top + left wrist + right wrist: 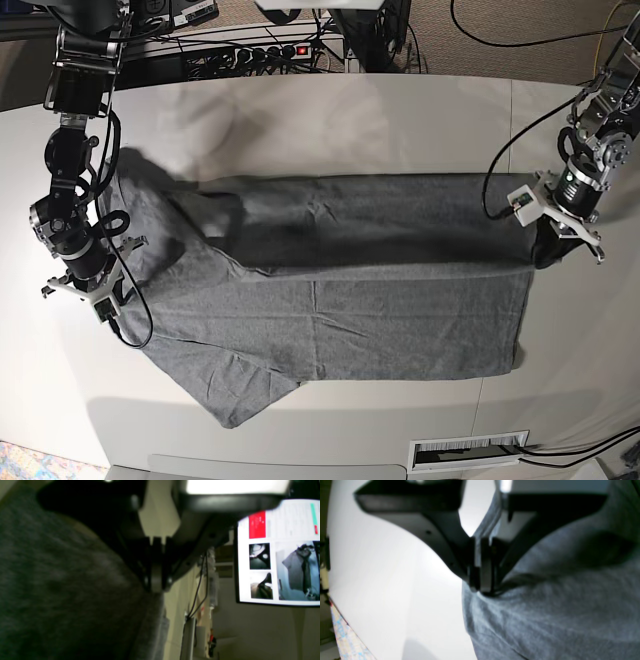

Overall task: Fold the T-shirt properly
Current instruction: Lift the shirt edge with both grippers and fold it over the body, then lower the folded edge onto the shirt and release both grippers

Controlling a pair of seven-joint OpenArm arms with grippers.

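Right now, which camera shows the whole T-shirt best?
The base view: the T-shirt lies spread across the table with both ends showing. The left wrist view shows the T-shirt only as dark blurry cloth by the left gripper; the right wrist view shows one pinched fold at the right gripper.

The base view looks straight down from high above on the whole table, both arms at its side edges. Each wrist view sits close behind its own gripper, looking along the jaws at the T-shirt. The left one also faces a monitor beyond the table. All three share the shirt.
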